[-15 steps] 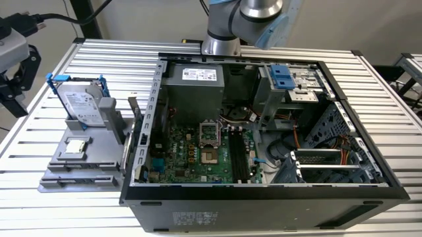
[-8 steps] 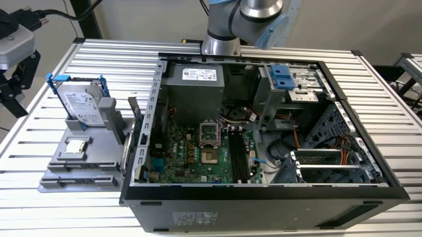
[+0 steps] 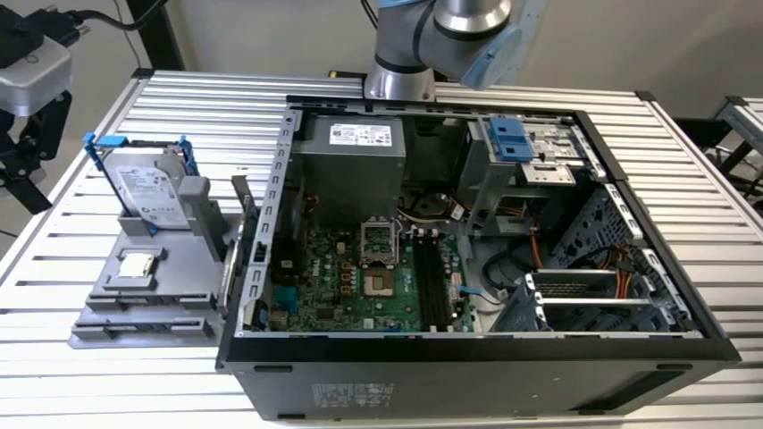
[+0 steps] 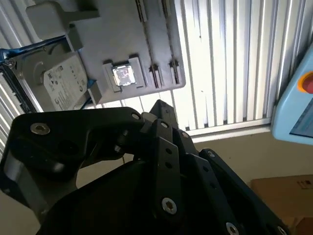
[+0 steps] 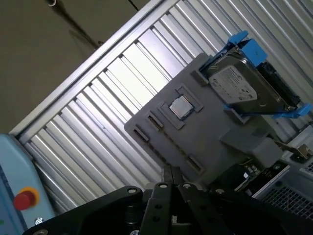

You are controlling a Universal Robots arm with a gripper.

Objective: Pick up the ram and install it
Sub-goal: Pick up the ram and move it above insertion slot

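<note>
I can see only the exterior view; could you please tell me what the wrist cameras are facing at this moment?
Observer: Both wrist views look past the gripper at the grey holder carrying the hard drive and the processor chip.
Operator: Thank you. Is anything beside the slatted table?
Observer: A pale blue unit with a red button shows by the table's edge in the first wrist view.
Operator: And on the floor?
Observer: A brown cardboard box sits there in the second wrist view.

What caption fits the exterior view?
Open computer case on slatted table, grey fixture holding hard drive and processor beside it.
</note>
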